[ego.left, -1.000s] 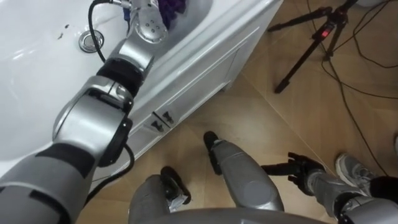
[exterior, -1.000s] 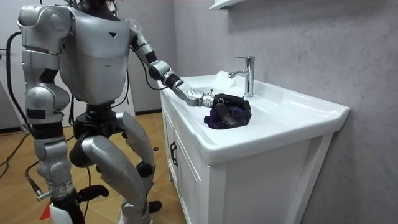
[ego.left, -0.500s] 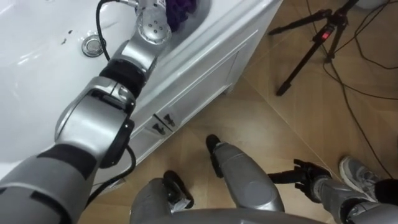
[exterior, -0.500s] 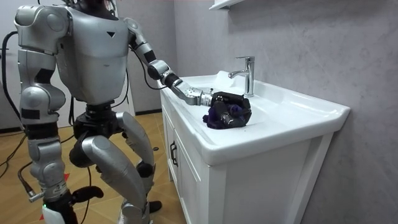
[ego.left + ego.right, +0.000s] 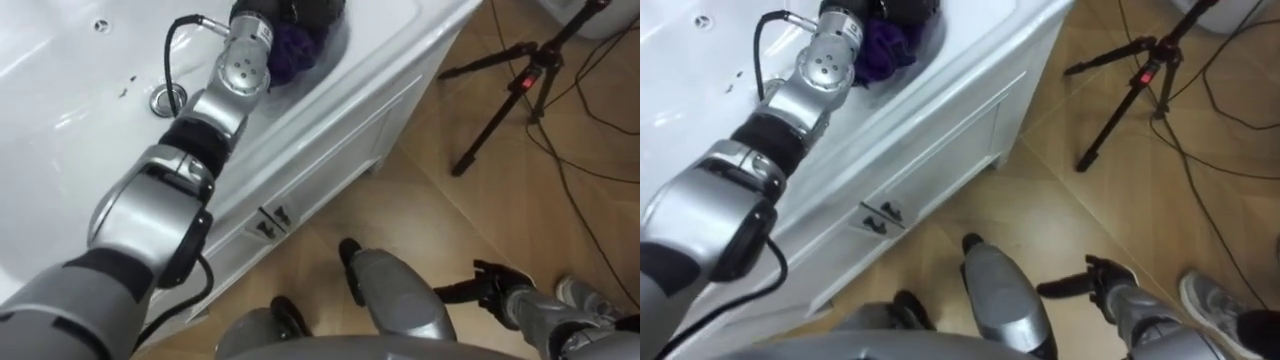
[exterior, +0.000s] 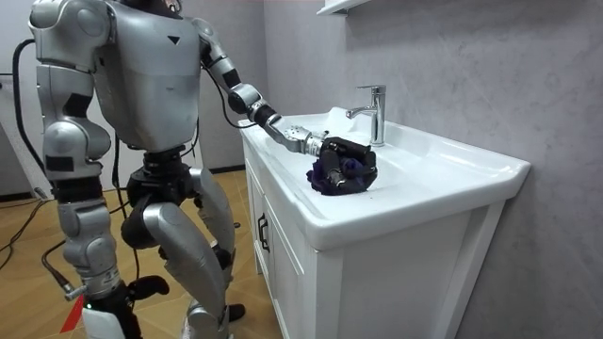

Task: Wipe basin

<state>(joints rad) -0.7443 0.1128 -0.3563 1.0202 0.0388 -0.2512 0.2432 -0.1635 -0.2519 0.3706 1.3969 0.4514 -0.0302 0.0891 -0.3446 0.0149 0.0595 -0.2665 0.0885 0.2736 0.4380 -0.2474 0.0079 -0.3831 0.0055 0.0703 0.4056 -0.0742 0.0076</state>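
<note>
1. Standing at the front of a white vanity, on the room view's left, your robot reached its left arm out over the basin point(image 6: 429, 184).
2. Its left hand point(image 6: 350, 153) lay on a bunched purple cloth point(image 5: 293, 48), with the dark fingers curled down over the cloth and folds of purple showing between them.
3. The cloth sat on the white surface just inside the front rim, on the robot's side of the chrome faucet point(image 6: 374, 113).
4. The cloth was well apart from the round metal drain point(image 5: 165, 97), which you could see farther along the bowl.
5. The right hand point(image 5: 1102, 281) hung low at the robot's side over the wooden floor, with its fingers loosely straight and holding nothing.
6. Below the rim, the cabinet front point(image 5: 335, 130) was closed, with two small dark handles point(image 5: 271, 221) side by side.
7. A black tripod point(image 5: 515, 85) stood on the floor beyond the vanity's corner.
</note>
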